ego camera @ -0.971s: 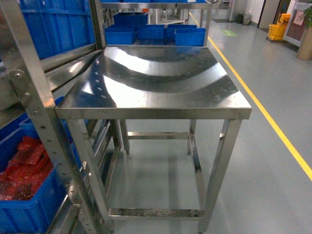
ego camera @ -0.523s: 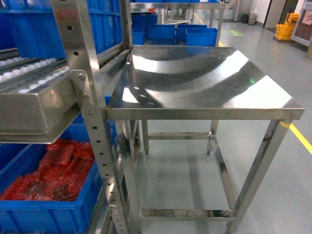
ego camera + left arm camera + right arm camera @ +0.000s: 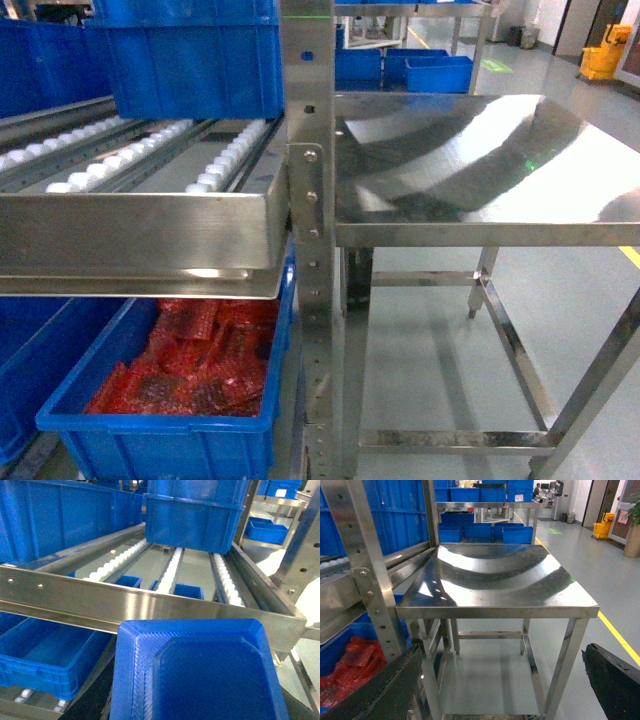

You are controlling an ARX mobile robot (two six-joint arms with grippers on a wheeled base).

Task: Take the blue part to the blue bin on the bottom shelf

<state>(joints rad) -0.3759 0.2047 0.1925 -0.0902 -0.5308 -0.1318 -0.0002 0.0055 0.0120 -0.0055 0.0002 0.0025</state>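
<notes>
The blue part (image 3: 200,675) fills the bottom of the left wrist view, a ribbed blue box held up in front of the rack's front rail (image 3: 150,605). My left gripper's fingers show on both sides of it. Below and to the left, an empty blue bin (image 3: 45,655) rests on the bottom shelf, whose white rollers (image 3: 22,700) show at the corner. In the right wrist view my right gripper (image 3: 505,680) stands open, its dark fingers (image 3: 385,690) far apart with nothing between them. Neither gripper shows in the head view.
A blue crate of red bubble-wrap packets (image 3: 180,390) sits low beside the rack's upright post (image 3: 312,250). Above it runs a roller shelf (image 3: 150,170) carrying a blue crate (image 3: 190,60). A flat steel table (image 3: 480,170) stands to the right. A yellow floor line (image 3: 620,635) runs past it.
The head view has swung left: the rack and its roller shelf now fill the left half, and the steel table has slid to the right.
</notes>
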